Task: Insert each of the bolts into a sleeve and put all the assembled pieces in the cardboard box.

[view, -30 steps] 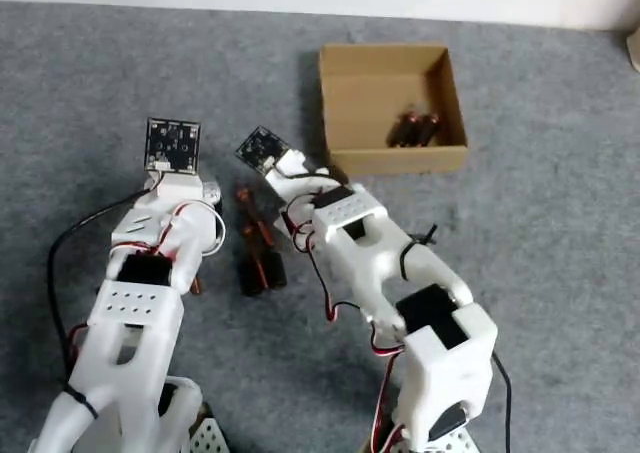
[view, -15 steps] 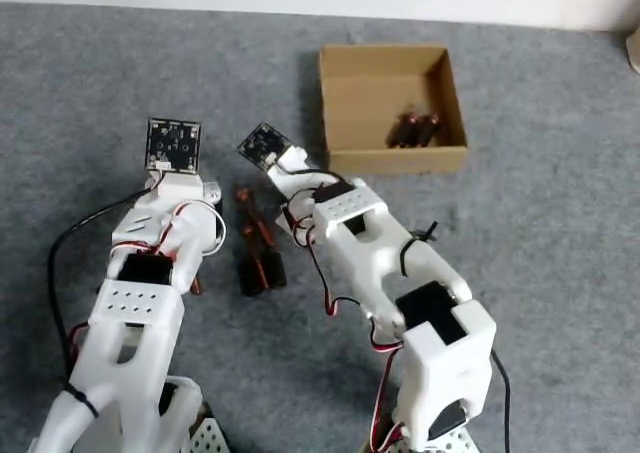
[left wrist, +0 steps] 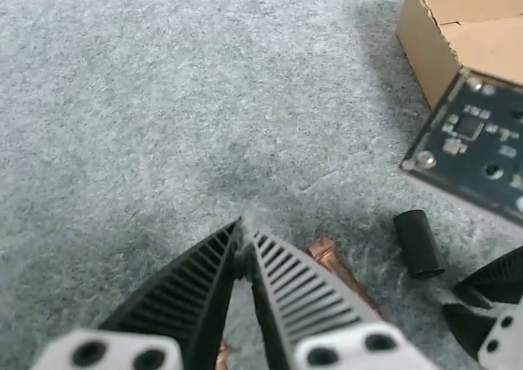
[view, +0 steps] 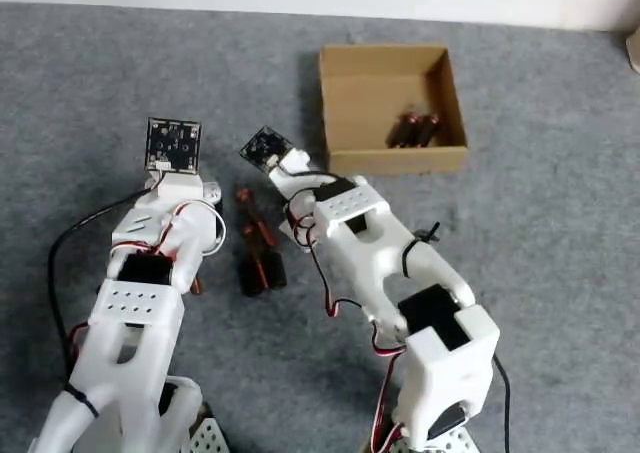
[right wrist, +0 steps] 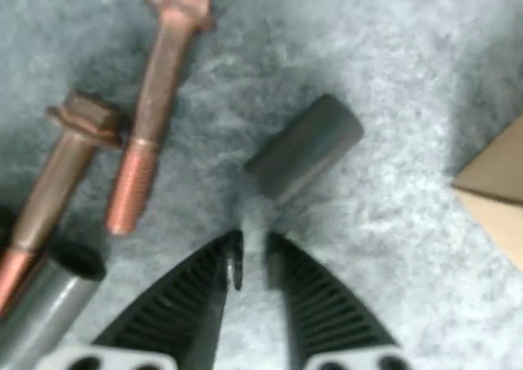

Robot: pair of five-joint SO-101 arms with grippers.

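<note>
The cardboard box (view: 350, 98) sits on the grey carpet (view: 540, 253) at the far side, ahead of the right arm. 2 assembled pieces (view: 415, 130) lie side by side against its near wall, towards the right corner. The loose parts lie on the carpet in the strip between the 2 arms: a small cluster of copper bolts and dark sleeves (view: 256, 248), well short of the box.

The left gripper (left wrist: 243, 229) hangs low over the carpet with its ribbed jaws pressed together at the tips and nothing between them. A copper bolt (left wrist: 337, 262) lies just beside its right-hand finger, partly hidden behind it. Beyond that bolt lies a black sleeve (left wrist: 418, 242) on its side, near the dark tips of the other arm's gripper and below that arm's camera board (left wrist: 478, 145). A corner of the box shows further off.

The right gripper (right wrist: 252, 251) points down at the carpet with its jaws a narrow slit apart and nothing in the gap. That black sleeve lies directly ahead of its tips, close but not touching, tilted across the line of the fingers. To one side of it lie 2 more bolts. The longer bolt (right wrist: 157, 109) lies free, with its hex head away from the gripper and its threads towards it. The second bolt (right wrist: 57, 178) lies next to it. Its shank runs down just beside the open mouth of a dark grey sleeve (right wrist: 45, 309); I cannot tell whether they touch.
</note>
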